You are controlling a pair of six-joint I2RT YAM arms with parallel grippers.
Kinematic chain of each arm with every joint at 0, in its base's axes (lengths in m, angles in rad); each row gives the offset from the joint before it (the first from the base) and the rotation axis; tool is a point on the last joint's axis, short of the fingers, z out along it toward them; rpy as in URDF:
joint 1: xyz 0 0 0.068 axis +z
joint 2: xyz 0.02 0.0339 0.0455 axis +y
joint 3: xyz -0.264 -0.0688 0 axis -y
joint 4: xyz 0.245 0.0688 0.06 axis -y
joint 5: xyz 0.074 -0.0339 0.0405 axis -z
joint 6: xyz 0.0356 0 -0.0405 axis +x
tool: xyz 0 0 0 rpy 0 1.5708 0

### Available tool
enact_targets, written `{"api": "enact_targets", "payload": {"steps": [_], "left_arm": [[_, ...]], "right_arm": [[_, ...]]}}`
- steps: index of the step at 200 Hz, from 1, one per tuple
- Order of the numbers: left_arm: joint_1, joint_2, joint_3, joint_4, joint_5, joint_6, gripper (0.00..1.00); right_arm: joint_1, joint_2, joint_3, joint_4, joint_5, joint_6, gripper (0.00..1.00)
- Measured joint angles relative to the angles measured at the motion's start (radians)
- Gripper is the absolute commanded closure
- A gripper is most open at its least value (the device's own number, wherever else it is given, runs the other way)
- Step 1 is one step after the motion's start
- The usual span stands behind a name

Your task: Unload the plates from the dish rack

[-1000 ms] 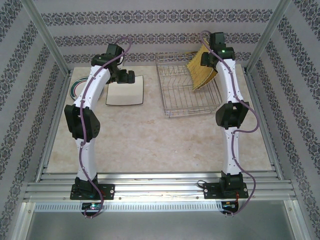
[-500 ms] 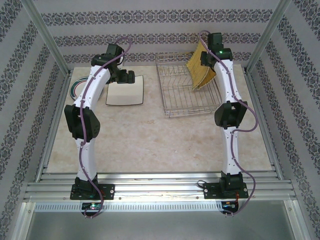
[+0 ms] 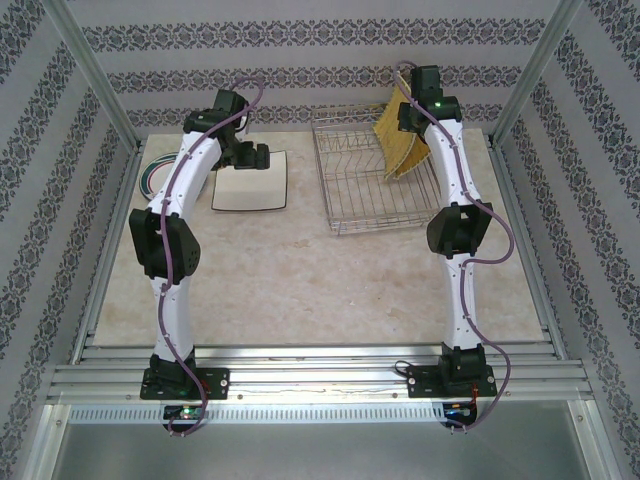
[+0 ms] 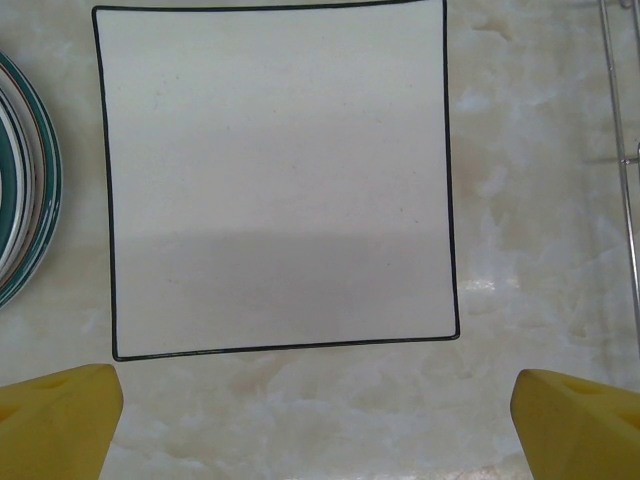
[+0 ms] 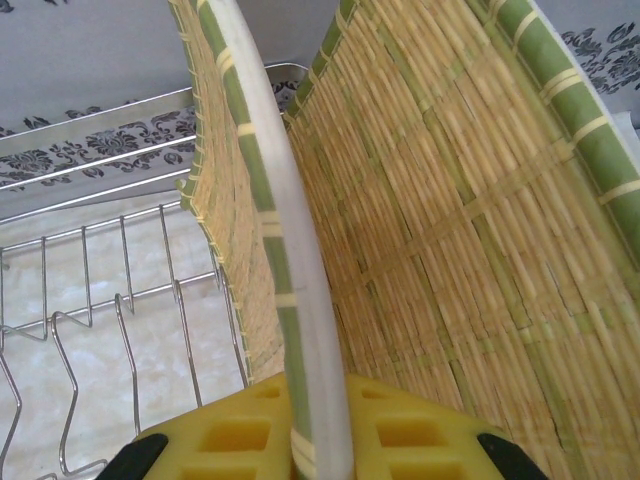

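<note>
At the bottom of your right wrist view, the right gripper (image 5: 320, 435) pinches the rim of a yellow woven plate (image 5: 262, 190) standing on edge. A second woven plate (image 5: 450, 220) leans just right of it, with the dish rack (image 5: 110, 300) wires at lower left. Low in your left wrist view, the left gripper (image 4: 320, 420) is spread wide and holds nothing. The white square plate (image 4: 280, 180) lies flat on the table (image 4: 540, 250) above it, a green-banded plate (image 4: 18, 200) at the left edge.
</note>
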Motion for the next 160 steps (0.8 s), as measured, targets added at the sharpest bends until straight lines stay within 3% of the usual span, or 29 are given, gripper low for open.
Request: {"api": "enact_targets", "payload": {"steps": [160], "left_arm": [[0.0,-0.137,-0.179,0.05,-0.003,-0.001,0.0]], "right_arm": [[0.032,0.0,0.0,-0.008,0.153,0.137,1.0]]}}
